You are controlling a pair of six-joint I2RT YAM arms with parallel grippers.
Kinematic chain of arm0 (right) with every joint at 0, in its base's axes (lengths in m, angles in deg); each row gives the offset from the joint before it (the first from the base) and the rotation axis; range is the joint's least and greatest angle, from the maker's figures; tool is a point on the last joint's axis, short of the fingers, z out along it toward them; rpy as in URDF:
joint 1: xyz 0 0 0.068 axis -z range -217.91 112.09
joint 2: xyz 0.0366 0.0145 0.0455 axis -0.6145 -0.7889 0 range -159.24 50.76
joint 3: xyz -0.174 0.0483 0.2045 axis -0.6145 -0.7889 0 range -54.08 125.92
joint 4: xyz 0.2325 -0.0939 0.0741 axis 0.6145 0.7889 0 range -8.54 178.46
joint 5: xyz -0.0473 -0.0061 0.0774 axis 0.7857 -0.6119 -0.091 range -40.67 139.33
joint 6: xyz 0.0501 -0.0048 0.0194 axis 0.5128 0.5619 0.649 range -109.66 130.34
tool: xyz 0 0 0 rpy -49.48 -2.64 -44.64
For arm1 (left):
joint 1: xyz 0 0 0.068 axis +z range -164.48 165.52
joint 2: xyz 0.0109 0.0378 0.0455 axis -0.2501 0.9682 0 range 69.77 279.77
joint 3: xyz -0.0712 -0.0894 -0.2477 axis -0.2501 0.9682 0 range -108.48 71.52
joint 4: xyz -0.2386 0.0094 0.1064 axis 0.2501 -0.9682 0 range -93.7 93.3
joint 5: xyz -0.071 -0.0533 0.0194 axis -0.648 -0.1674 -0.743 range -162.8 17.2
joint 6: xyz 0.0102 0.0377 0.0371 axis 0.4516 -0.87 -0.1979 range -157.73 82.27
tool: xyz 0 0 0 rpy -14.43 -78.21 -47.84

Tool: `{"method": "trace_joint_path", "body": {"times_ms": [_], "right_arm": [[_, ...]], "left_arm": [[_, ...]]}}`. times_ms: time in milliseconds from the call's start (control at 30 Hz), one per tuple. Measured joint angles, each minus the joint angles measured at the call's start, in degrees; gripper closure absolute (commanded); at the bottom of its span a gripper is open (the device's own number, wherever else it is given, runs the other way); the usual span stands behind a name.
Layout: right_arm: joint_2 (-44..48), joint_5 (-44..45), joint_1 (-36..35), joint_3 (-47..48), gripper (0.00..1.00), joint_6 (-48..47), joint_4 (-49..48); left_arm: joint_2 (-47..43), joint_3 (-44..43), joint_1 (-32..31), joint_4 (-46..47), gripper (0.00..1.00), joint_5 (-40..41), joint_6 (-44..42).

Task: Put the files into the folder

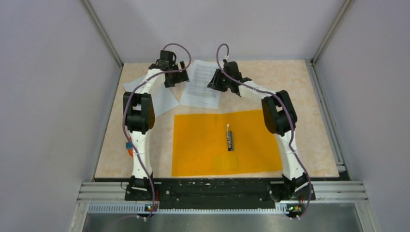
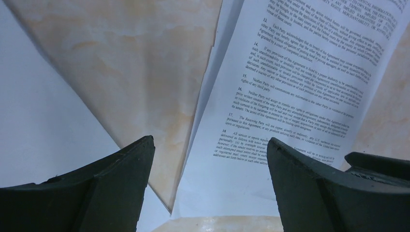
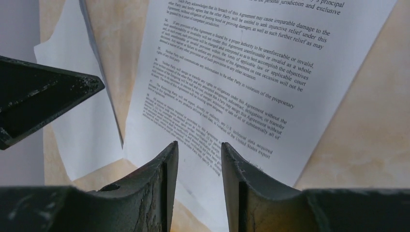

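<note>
The white paper sheet printed with dense black text [image 1: 202,89] lies flat directly between the two grippers. Its long axis runs away from both of them, slightly skewed. The right gripper [image 3: 199,144] is the nearer one and sits right over the sheet's near edge. Its fingers are drawn close with only a narrow slit between them, and nothing is visibly pinched.

The left gripper [image 2: 210,140] hangs with its fingers spread wide. The printed sheet is ahead and to its right. The blank white sheet [image 2: 43,121] is to its left, with a wedge of beige marbled tabletop [image 2: 125,72] between the two sheets (they appear to meet at one corner).

The flat translucent orange plastic folder [image 1: 203,140] lies behind both grippers, toward the arm bases. It lies open, and a small dark strip [image 1: 230,137] runs along its middle. My judgement is that the folder is already open for either sheet to go in, and that the closeness of the two grippers is the main obstruction.
</note>
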Motion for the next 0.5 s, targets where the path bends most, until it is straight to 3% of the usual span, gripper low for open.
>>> {"method": "trace_joint_path", "body": {"times_ms": [267, 500], "right_arm": [[-8.46, -1.07, -0.09, 7.67, 0.65, 0.09, 2.27], [-8.85, -0.22, -0.22, 8.59, 0.65, -3.89, 5.20]], "left_arm": [[4.02, -1.49, 0.52, 0.42, 0.08, -7.69, -1.81], [5.57, -3.82, 0.33, -0.33, 0.10, -9.05, -2.91]]}}
